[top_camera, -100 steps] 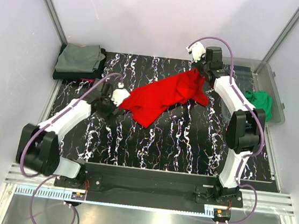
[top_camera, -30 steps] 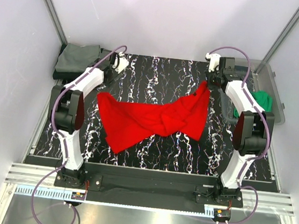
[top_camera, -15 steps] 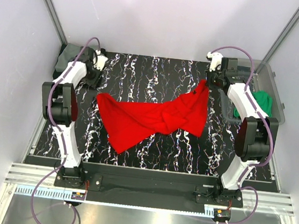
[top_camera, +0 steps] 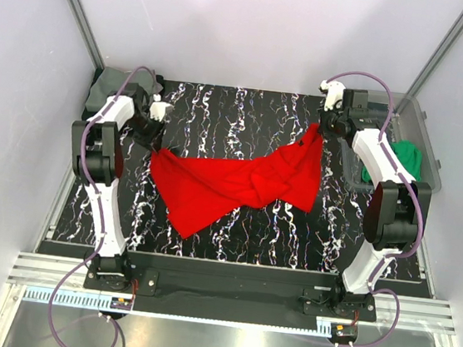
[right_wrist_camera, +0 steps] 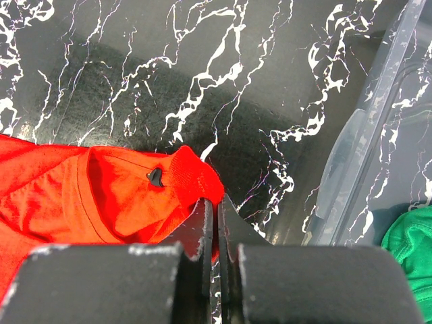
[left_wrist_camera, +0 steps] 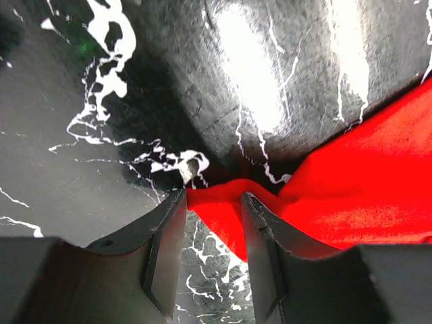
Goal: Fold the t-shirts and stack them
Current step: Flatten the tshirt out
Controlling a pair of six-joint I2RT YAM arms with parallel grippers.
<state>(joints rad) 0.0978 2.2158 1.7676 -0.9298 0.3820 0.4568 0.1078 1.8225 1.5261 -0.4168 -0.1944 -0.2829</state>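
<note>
Left gripper (left_wrist_camera: 213,196): fingers spread, straddling a pointed corner of the red t-shirt (top_camera: 239,179). In the left wrist view the cloth tip lies flat on the desk (top_camera: 247,112) between the two pads, with no pinch seen yet. The rest of the shirt fans off to the right of that frame, so the cloth runs away from this gripper, not under it.

Right gripper (right_wrist_camera: 212,202): fingers pressed together, pinching a fold of red cloth beside the collar. A small dark tag shows just left of the pinch.

Top view: the shirt stretches as a diagonal band from the left gripper at mid left up to the right gripper at upper right. The long axis joins the two grippers. The band is twisted and bunched through the middle, and one loose lobe hangs toward the lower left of centre. Each arm has its own end, and neither is nearer the middle.

Judgement: the coming move turns on closing on the left corner, then drawing the two ends apart along that diagonal to flatten the cloth.

Room: bare desk lies below the shirt and above its centre. It is tighter at the ends. The grey-olive t-shirt (top_camera: 107,91) is folded at upper left, near the left gripper. The clear bin (top_camera: 427,133) holding the green t-shirt (top_camera: 406,158) sits just right of the right arm
</note>
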